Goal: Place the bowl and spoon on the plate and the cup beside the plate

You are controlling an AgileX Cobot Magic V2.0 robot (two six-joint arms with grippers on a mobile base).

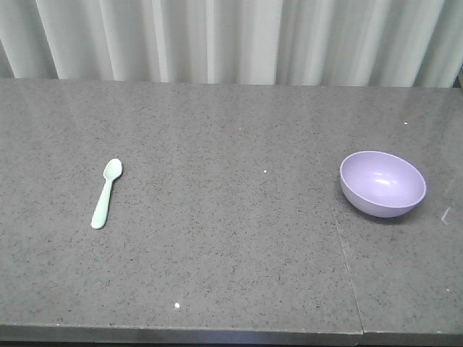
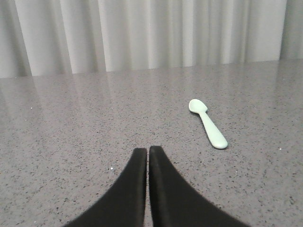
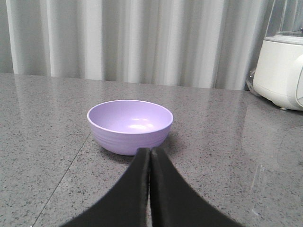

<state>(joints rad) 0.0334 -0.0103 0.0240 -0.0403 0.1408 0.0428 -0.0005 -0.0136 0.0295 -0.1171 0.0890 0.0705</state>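
From the front: a grey speckled counter (image 1: 231, 267) with a pale pleated curtain (image 1: 231, 40) behind it. On the left side, a small mint-green spoon (image 1: 106, 193), flat on the stone. Long axis nearly front to back, oval head toward the curtain and tipped slightly right, short flat handle toward the near edge. Well apart on the right, a lavender bowl (image 1: 383, 183), upright, glossy, open side up, nothing inside, just right of a seam in the stone.

From the left wrist: left gripper (image 2: 147, 149) low at the bottom edge, black fingers pressed together tip to tip, pinching nothing. Ahead and to the right, the spoon (image 2: 208, 124), apart from the fingers, head at the far left end, handle slanting toward the near right.

From the right wrist: right gripper (image 3: 150, 150) likewise closed up, fingers flat against each other with nothing between. Straight ahead, the bowl (image 3: 130, 125), near wall just beyond the tips; cannot tell whether touching. Smooth rim, soft highlights on the inner floor. Far right on the counter, a white appliance (image 3: 279, 71), only partly in view.
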